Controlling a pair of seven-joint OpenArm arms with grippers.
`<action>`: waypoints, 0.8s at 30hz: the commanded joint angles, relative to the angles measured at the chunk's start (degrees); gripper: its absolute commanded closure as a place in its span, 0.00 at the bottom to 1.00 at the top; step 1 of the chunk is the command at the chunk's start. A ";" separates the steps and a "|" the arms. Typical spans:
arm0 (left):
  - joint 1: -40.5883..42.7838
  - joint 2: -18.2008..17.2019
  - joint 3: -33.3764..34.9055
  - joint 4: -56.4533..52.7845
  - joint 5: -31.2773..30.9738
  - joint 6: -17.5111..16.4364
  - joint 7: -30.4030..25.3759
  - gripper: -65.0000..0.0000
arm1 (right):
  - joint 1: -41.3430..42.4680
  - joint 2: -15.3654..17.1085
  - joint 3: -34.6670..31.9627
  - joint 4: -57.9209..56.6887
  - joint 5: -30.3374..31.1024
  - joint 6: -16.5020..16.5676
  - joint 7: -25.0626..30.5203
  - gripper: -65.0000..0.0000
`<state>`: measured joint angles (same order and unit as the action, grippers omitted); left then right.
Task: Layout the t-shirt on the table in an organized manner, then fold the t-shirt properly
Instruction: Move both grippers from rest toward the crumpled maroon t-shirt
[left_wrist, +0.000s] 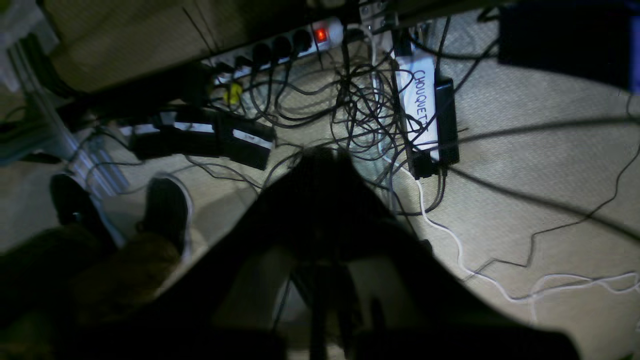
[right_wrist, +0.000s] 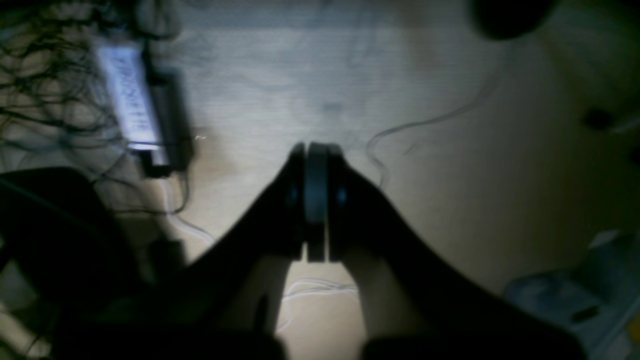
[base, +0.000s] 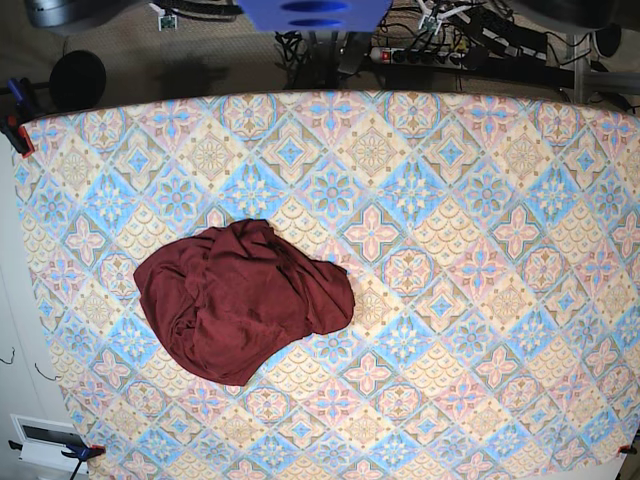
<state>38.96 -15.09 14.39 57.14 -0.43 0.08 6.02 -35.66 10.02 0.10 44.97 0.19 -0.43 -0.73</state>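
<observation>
My right gripper (right_wrist: 316, 200) has its jaws pressed together on nothing, and my left gripper (left_wrist: 320, 200) is closed and empty too, both hanging off the table (base: 480, 200) over floor cables. The t-shirt (base: 240, 300) lies crumpled on the table, waiting to be spread.

You had a pale beige carpet (left_wrist: 525, 165) underfoot, lit in a bright patch and dim toward the edges. A power strip (left_wrist: 280, 45) with a glowing red switch lay at the far side, black cables (left_wrist: 360, 110) tangled just beside it. A white cable (left_wrist: 450, 240) ran off right. At near left your dark shoes (left_wrist: 165, 210) rested beside metal framing (left_wrist: 45, 125).
</observation>
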 joint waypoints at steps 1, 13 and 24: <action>2.40 -0.86 -0.11 3.56 -0.06 0.23 -0.70 1.00 | -2.01 0.22 0.03 2.46 -0.14 0.12 0.60 1.00; 19.46 -7.19 -0.81 37.05 0.03 0.41 -0.53 1.00 | -17.04 0.40 13.57 32.00 -0.14 0.12 0.60 1.00; 21.04 -7.63 -7.49 59.29 0.03 0.41 6.77 1.00 | -22.14 0.22 17.44 61.36 -0.14 0.12 -11.27 1.00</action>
<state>59.96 -22.70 6.98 115.42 -0.40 0.01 13.54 -56.66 10.00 17.15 105.60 0.21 0.54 -12.21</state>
